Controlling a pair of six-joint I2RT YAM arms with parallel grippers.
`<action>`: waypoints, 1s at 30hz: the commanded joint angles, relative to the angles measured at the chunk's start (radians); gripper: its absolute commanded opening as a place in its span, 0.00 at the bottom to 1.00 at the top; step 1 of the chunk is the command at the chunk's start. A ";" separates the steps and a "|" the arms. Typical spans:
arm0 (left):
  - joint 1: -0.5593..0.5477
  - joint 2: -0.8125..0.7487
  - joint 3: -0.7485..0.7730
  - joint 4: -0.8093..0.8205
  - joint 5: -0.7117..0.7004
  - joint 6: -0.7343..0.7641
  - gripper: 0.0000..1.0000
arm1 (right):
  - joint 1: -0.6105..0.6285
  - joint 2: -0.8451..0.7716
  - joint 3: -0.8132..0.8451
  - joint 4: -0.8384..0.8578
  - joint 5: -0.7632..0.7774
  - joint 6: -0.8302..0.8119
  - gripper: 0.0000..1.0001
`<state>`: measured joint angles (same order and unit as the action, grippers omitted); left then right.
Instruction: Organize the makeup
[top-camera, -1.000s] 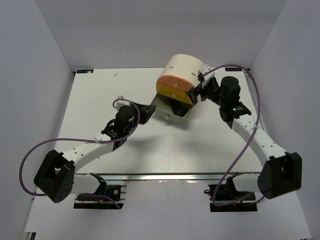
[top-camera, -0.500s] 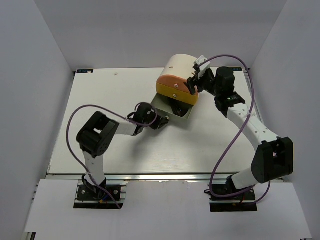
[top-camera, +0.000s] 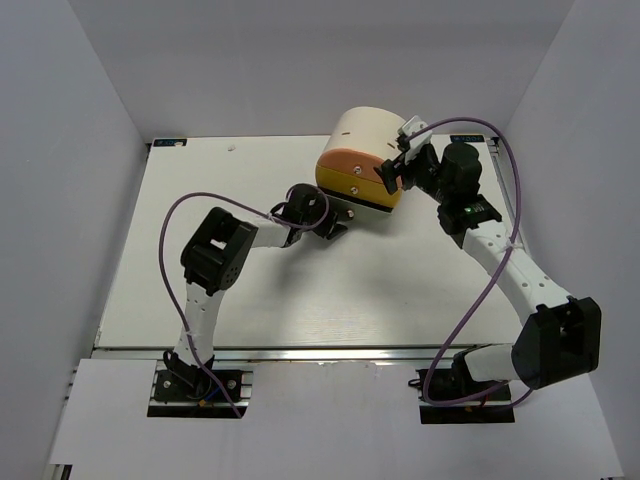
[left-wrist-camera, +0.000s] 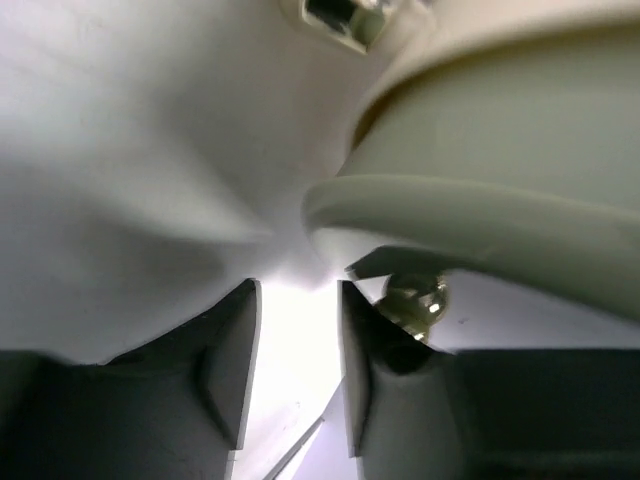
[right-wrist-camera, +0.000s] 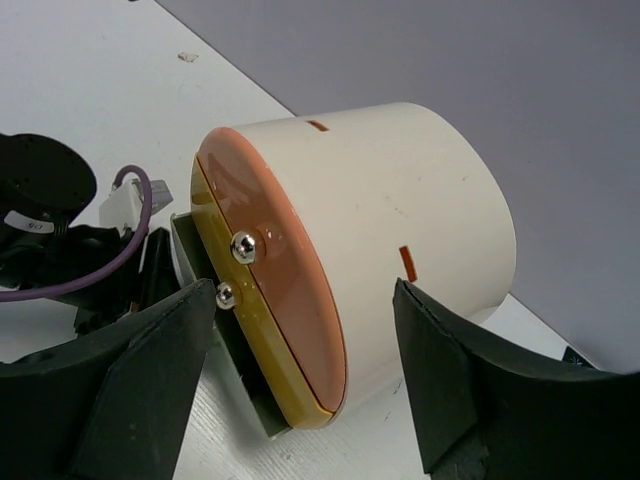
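Two claws are working on the cream drawer unit (right-wrist-camera: 420, 190) at the far middle of the counter (top-camera: 250, 300), and no makeup shows in any view. My guess is that it is already inside the drawers, though that cannot be checked from here.

The right claw (right-wrist-camera: 300, 300) is spread wide and grips nothing, one finger on each side of the unit. The left claw (left-wrist-camera: 298, 290) sits low at the near side, with its fingers slightly parted and nothing between them. It is pressed close under the curved green drawer (left-wrist-camera: 500, 120), whose metal knob (left-wrist-camera: 415, 300) lies just beside the right-hand finger.

The green drawer juts out a little beneath the yellow front (right-wrist-camera: 255, 340) and the pink front (right-wrist-camera: 280, 260), so the step in hand looks like shutting it. To do that well:
- Push squarely on the green front, along the line of its slide.
- Keep the fingers off the knob so that it does not snag.
- Have the right claw brace the unit so that it does not skid toward the far edge.

No brand can be read. The body carries only two small orange marks, and a white label on the left arm is too small to make out.
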<state>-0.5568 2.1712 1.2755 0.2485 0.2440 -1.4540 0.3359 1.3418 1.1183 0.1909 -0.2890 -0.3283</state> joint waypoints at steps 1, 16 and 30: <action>0.014 -0.011 0.062 0.032 -0.006 0.004 0.52 | -0.005 -0.029 -0.012 0.042 0.017 0.011 0.77; 0.035 -0.108 -0.151 0.192 0.009 -0.040 0.33 | -0.012 -0.151 -0.106 -0.036 0.002 -0.002 0.84; 0.047 -0.133 -0.069 0.096 0.026 0.070 0.34 | -0.021 -0.303 -0.170 -0.160 -0.003 0.015 0.89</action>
<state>-0.5179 2.0014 1.0798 0.3916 0.2569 -1.4231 0.3202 1.0542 0.9516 0.0410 -0.2916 -0.3317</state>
